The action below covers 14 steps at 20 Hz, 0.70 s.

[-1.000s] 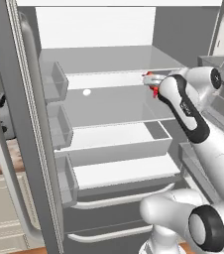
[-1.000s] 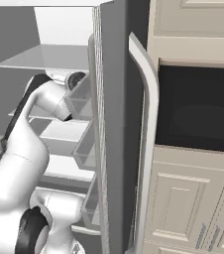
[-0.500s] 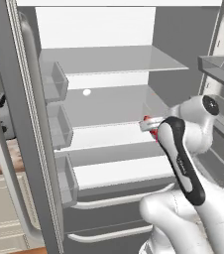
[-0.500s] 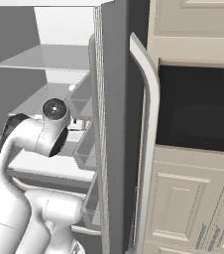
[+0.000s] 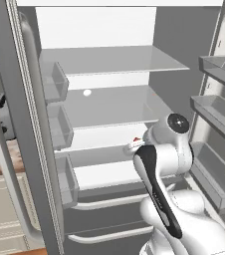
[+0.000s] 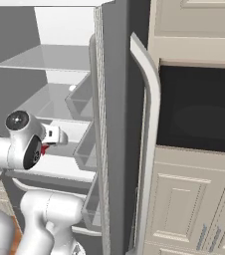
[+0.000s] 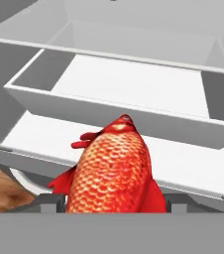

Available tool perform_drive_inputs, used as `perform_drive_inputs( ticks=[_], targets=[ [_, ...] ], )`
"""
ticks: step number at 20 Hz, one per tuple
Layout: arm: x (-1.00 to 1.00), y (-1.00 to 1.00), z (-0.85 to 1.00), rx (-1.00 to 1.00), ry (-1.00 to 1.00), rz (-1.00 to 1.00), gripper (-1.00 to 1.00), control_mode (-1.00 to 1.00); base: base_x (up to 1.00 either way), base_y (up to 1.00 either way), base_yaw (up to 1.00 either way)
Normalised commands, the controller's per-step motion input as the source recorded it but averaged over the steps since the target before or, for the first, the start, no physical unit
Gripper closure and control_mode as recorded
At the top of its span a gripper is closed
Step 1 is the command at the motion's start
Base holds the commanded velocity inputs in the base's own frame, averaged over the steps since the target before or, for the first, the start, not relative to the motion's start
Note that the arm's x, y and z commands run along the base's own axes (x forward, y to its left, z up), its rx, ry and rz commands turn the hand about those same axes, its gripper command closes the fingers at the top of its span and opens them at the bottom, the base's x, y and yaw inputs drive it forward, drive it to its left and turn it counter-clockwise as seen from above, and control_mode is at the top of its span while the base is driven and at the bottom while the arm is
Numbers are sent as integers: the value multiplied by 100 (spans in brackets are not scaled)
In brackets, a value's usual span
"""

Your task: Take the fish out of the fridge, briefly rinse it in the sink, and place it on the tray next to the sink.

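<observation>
The fish (image 7: 115,171) is gripped between the jaws of the gripper (image 5: 136,144), its red-orange body jutting forward just in front of the fridge (image 5: 109,99), at the level of the white drawers (image 7: 134,94) below the glass shelves. Half a second ago the hand was higher and closer in by the middle shelf; it has since dropped and pulled back from the fridge interior. The fish looks as good as out, so the carry to the sink comes next.
</observation>
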Motion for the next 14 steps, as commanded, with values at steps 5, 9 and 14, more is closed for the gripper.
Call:
perform_drive_inputs(
  ticks=[5, 9, 14],
  targets=[
    [-28, 0, -9, 0, 3, 3, 100, 100, -20, 0, 5],
    [0, 0, 0, 0, 0, 0, 100, 100, -100, -3, 44],
    [0, 0, 0, 0, 0, 0, 100, 100, -96, -11, 62]
  ],
)
